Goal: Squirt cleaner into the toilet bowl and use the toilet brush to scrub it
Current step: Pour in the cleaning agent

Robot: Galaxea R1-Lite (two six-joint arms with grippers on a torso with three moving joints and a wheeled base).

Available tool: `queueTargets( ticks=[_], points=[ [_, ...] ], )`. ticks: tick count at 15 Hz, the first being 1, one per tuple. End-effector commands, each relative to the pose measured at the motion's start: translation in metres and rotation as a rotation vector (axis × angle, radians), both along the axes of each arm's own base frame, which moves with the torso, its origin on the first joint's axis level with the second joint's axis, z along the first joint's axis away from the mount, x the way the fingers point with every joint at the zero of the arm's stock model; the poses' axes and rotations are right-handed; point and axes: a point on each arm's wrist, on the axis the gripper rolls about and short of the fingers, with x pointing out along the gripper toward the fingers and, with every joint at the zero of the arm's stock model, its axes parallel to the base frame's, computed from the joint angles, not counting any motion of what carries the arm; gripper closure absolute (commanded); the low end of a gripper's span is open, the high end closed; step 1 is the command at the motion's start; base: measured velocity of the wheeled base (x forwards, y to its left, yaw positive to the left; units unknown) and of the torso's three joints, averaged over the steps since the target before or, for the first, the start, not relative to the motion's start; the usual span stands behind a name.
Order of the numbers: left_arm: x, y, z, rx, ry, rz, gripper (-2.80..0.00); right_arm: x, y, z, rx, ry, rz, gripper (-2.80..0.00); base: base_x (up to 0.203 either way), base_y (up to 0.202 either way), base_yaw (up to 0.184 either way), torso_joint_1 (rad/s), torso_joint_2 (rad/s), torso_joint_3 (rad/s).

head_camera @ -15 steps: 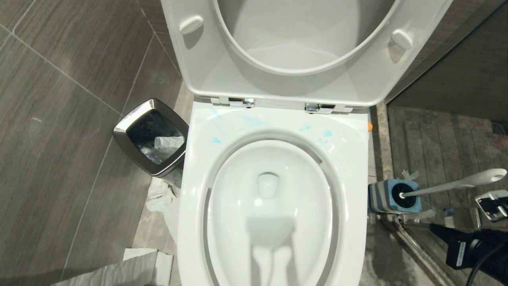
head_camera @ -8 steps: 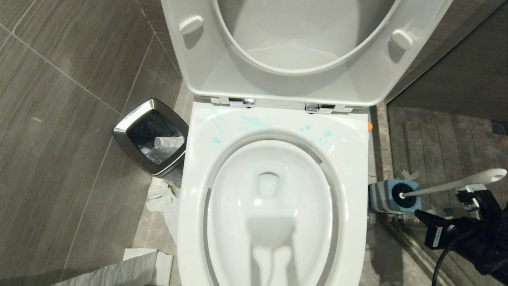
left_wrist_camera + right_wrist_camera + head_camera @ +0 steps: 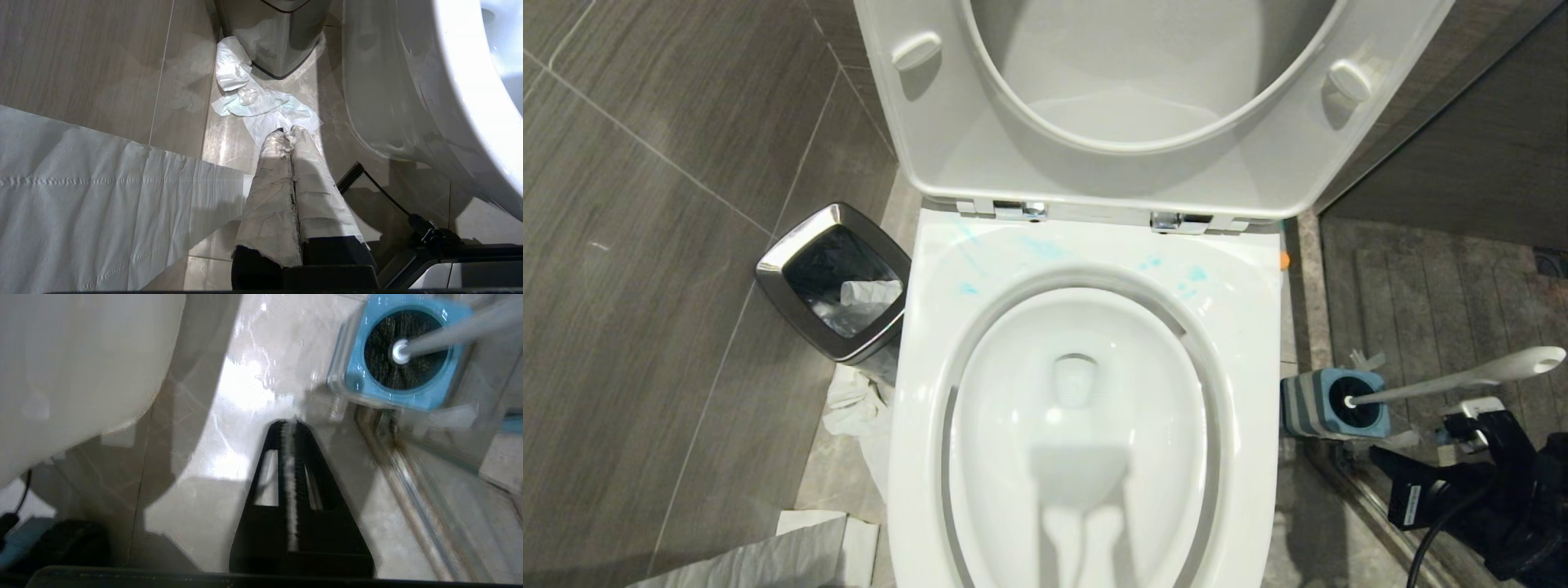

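The toilet bowl (image 3: pixel 1241 327) fills the middle of the head view, with seat and lid up and blue smears on its back rim. To its right stands the toilet brush (image 3: pixel 1454 382) in its blue and grey holder (image 3: pixel 1331 404), the white handle leaning right. My right arm (image 3: pixel 1462 490) reaches in low just below that handle. The right gripper (image 3: pixel 289 424) is barely open and empty, pointing at the floor just short of the holder (image 3: pixel 392 355). My left gripper (image 3: pixel 286 134), its fingers wrapped in white, is shut and parked low left of the bowl. The cleaner is hidden.
A steel-rimmed waste bin (image 3: pixel 833 282) stands left of the toilet, with crumpled tissue (image 3: pixel 849 404) and a strip of paper (image 3: pixel 768 555) on the floor beside it. A metal floor rail (image 3: pixel 412 477) runs next to the brush holder. A small orange spot (image 3: pixel 1284 260) peeks past the toilet's back right corner.
My right arm has swung in from the lower right edge toward the brush holder and now sits under the handle. Its gripper has begun to open. The brush and the left arm have not moved.
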Motion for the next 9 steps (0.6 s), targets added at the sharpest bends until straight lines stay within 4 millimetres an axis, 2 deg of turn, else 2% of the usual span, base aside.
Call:
queueTargets(
  ticks=[1, 4, 7, 9],
  points=[
    [0.0, 0.0, 0.0, 0.0, 0.001, 0.0, 0.0, -0.002, 0.004, -0.009, -0.025, 0.039, 0.029, -2.8, 0.0, 0.0, 0.0, 0.0, 0.0, 0.0],
    [0.0, 0.0, 0.0, 0.0, 0.001, 0.0, 0.0, -0.002, 0.0, -0.01, -0.154, 0.033, 0.058, -2.8, 0.0, 0.0, 0.0, 0.0, 0.0, 0.0],
    [0.0, 0.0, 0.0, 0.0, 0.001, 0.0, 0.0, 0.003, -0.002, -0.013, -0.126, 0.034, 0.038, -2.8, 0.0, 0.0, 0.0, 0.0, 0.0, 0.0],
    [0.0, 0.0, 0.0, 0.0, 0.001, 0.0, 0.0, 0.017, -0.003, -0.018, -0.091, 0.033, 0.025, -2.8, 0.0, 0.0, 0.0, 0.0, 0.0, 0.0]
  ],
)
